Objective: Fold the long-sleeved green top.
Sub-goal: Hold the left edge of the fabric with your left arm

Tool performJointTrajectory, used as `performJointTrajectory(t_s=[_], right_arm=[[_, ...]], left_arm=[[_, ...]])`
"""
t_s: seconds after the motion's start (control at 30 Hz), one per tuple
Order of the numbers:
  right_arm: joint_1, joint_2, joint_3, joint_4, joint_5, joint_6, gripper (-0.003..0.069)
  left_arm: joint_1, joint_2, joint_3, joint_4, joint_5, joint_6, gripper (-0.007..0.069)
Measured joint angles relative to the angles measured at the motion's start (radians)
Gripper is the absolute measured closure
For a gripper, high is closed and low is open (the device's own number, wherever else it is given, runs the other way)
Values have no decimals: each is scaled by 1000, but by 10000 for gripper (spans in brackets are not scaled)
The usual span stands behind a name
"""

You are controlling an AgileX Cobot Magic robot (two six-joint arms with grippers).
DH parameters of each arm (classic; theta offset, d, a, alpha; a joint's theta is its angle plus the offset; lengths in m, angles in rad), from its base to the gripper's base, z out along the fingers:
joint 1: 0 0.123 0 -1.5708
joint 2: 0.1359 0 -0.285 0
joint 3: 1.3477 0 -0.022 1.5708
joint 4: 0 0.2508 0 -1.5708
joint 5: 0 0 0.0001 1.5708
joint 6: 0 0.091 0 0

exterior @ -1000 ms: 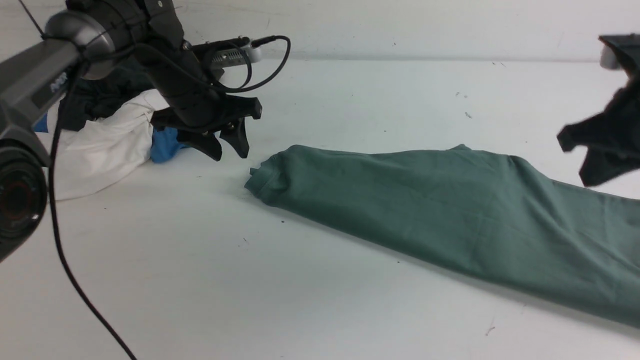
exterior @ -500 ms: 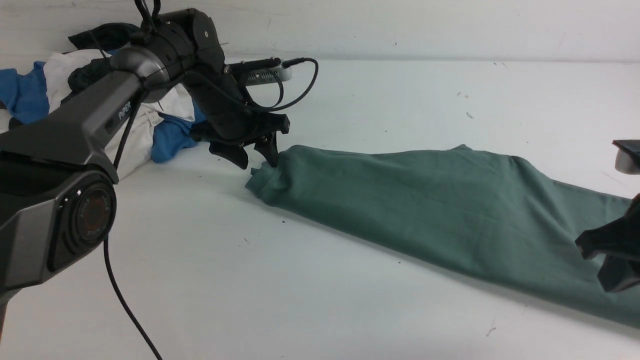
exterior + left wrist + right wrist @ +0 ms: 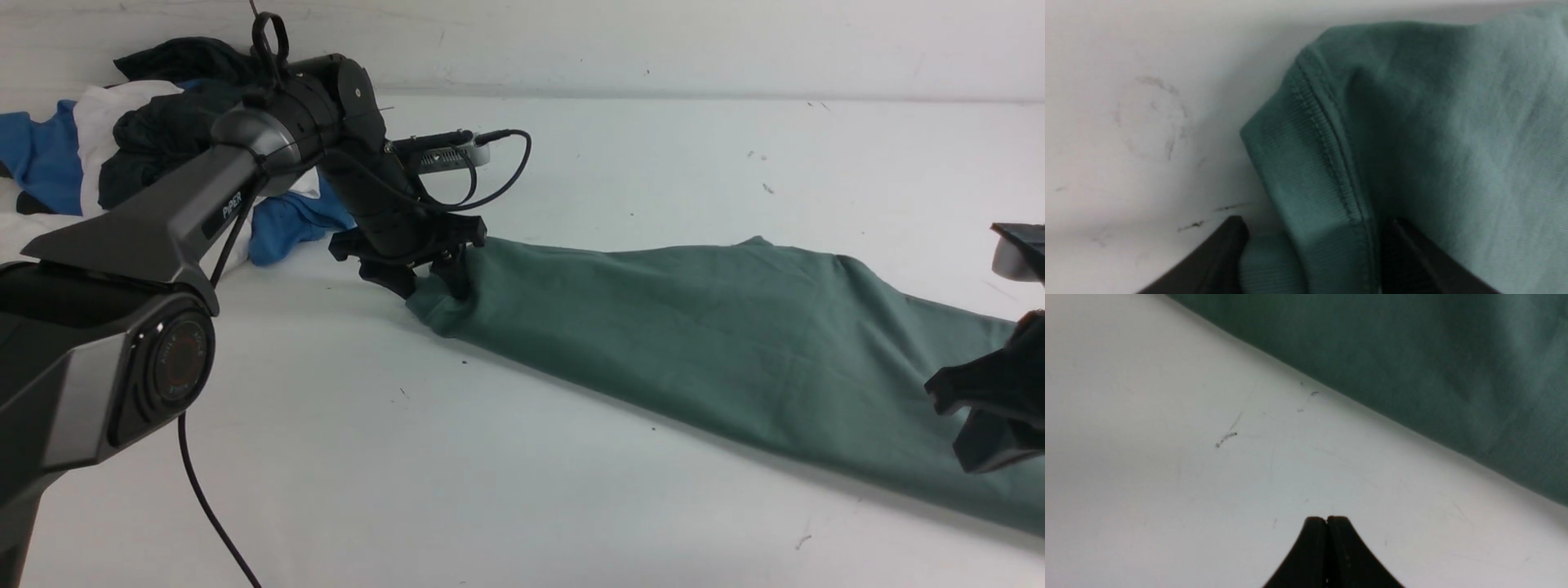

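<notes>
Top is laid out flat as one long narrow strip. Its long axis runs diagonally, from its ribbed end at far left to its near-right end, which runs out of the front view.

Left gripper is right at the ribbed end, pointing down. Jaws are apart with one finger on each side of the ribbed band. Wrist view shows fabric filling the gap between them, uncrushed, so I read it as spread and straddling, not clamped. Can't tell if the tips reach the surface under the top.

Right gripper has its jaws pressed together with nothing in them. It sits just off the top's near long edge toward the right end, over bare table, beside the cloth and not on it. It is clearly raised above the surface.

What the next move turns on: the strip stretches away from the left gripper toward the right arm. Once it pinches the ribbed end, I'd expect the carry to go along the long axis toward the right end, not across it. The left arm is the one in position. The right needs to spread its jaws and shift onto the cloth before it can pin or lift anything.

Risk: the band is thick and doubled over, so a shallow pinch may catch only the upper layer.

Clothes pile lies beyond the ribbed end, apart from the top and clear of that path.
</notes>
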Motion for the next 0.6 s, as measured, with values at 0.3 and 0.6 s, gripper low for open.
performJointTrajectory(t_s=[0.3, 0.6], right_arm=[[0, 0, 0, 2, -37, -31, 673], [0, -1, 0, -5, -40, -99, 673]], left_arm=[[4, 5, 0, -22, 0, 0, 537], [91, -214, 125, 14, 1, 4, 545]])
